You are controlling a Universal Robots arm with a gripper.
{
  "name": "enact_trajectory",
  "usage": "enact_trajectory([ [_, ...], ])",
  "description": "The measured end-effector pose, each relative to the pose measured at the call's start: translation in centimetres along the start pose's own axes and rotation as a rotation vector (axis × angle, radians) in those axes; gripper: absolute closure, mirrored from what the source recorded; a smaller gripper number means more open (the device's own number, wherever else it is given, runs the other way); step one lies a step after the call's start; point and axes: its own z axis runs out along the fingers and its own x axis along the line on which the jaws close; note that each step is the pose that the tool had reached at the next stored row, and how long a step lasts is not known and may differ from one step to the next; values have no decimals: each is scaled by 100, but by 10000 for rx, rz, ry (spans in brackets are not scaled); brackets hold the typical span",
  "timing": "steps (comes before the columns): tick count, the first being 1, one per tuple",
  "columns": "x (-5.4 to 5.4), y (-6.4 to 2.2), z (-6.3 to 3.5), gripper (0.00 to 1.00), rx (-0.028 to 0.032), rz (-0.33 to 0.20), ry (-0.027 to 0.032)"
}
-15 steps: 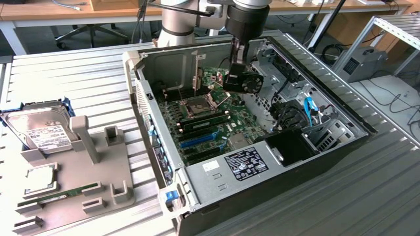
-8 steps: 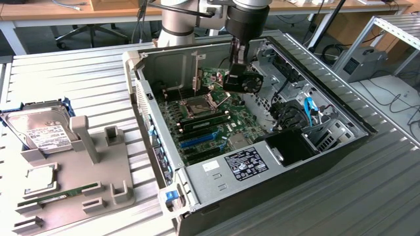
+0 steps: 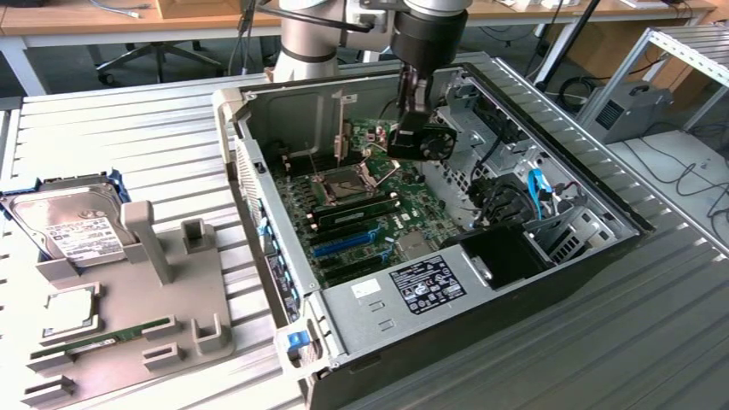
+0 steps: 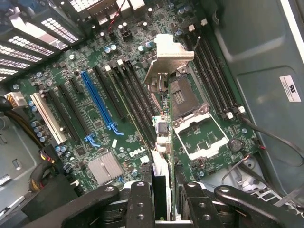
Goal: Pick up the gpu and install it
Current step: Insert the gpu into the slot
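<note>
Pickup done: your gripper clamped on gpu, card held edge-on in air over motherboard, inside open case. Install left: you see card not yet seated, blue slot below empty, bracket clear of board.

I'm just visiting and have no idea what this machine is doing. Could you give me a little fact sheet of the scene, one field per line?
Setting: open computer case lying on a metal table
Gripper: shut on the gpu, above the motherboard
gpu: held edge-down in the air inside the case, not yet seated
Motherboard: green, with a blue slot and an open processor socket
Beside the case: grey holder tray with a hard drive and a RAM stick
</note>
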Motion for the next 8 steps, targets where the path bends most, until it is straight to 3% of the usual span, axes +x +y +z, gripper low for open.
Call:
enact_trajectory([
  [8,0,0,4,71,-5,-312,-16],
])
